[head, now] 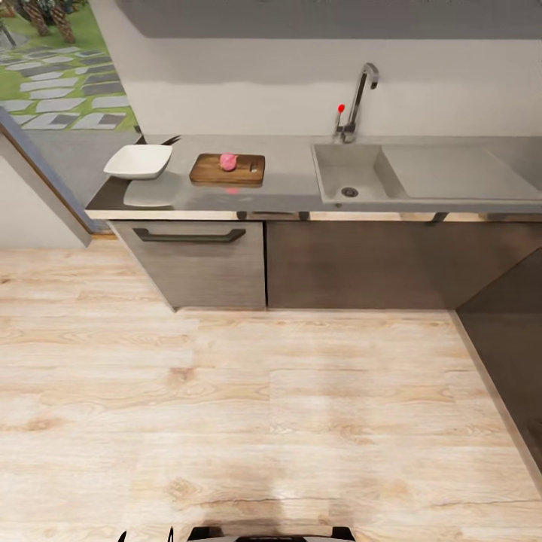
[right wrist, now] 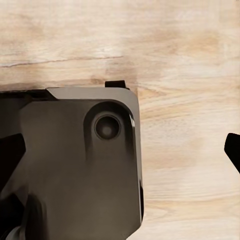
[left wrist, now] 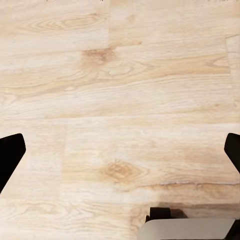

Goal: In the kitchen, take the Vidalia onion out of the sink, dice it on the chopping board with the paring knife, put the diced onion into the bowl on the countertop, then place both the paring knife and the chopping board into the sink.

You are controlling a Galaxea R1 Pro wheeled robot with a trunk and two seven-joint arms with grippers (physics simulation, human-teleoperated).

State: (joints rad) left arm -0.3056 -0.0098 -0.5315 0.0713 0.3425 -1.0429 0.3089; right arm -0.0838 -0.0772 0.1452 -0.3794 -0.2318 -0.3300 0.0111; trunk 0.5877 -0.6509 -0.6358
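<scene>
Sink [head: 354,177] drainboard cut off at head view's right edge. Small dark item on chopping board [head: 226,170] beside pink lump [head: 228,161] too small to identify. Left gripper [left wrist: 120,150] fingertips clipped by frame edges; likewise right gripper [right wrist: 120,150].

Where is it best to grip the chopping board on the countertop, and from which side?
Probably grip the chopping board at its right short end, coming from above on the sink side: the pink onion lies mid-board, and the bowl crowds the left end.

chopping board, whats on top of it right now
On the chopping board lies a pink lump, likely the onion, near its middle. A small dark mark near its right end may be the handle slot or the knife; too small to tell.
</scene>
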